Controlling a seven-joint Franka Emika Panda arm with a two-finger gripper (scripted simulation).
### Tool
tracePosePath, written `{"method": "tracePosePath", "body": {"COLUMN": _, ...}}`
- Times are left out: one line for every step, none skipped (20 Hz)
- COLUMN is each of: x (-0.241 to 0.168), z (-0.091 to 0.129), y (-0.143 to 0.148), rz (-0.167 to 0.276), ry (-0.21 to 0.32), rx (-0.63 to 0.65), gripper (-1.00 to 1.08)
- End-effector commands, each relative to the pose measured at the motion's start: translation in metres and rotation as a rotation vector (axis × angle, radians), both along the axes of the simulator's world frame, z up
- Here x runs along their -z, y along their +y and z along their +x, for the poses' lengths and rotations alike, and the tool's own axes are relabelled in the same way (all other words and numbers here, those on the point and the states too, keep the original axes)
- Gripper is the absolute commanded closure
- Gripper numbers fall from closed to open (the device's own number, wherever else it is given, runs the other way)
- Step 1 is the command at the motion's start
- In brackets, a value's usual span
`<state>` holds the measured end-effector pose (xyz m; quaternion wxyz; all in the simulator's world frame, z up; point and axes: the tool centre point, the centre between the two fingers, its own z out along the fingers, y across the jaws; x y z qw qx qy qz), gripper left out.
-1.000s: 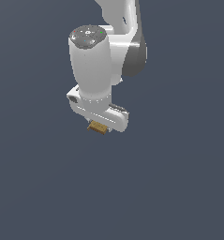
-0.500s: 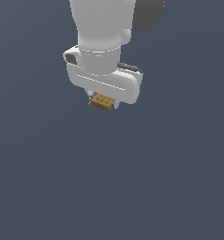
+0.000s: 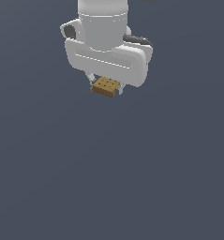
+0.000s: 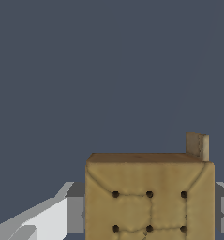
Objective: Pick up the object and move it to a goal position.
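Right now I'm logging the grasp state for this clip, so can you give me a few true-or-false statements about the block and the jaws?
1. The block sits between the gripper jaws, just under the white hand. True.
2. The block's top is plain, with no marks. False: the wrist view shows a grid of dark dots on its tan top.
3. The block is larger than the gripper. False: in the exterior view it is far smaller than the white hand above it.
4. Several other objects lie around the block. False: only the flat dark grey surface shows besides the arm.
5. The block is tan-brown. True.
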<state>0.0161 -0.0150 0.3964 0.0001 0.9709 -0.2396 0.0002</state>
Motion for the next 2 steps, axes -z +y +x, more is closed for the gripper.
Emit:
{"method": "tracePosePath", "body": {"x": -0.0042, "z": -0.0004, "y": 0.0008, "rz": 0.000, "ry": 0.000, "rx": 0.000, "gripper": 1.08}}
{"method": "tracePosePath", "body": {"x": -0.0044, "z": -0.0004, "y": 0.0009, "rz": 0.000, "ry": 0.000, "rx": 0.000, "gripper": 1.08}}
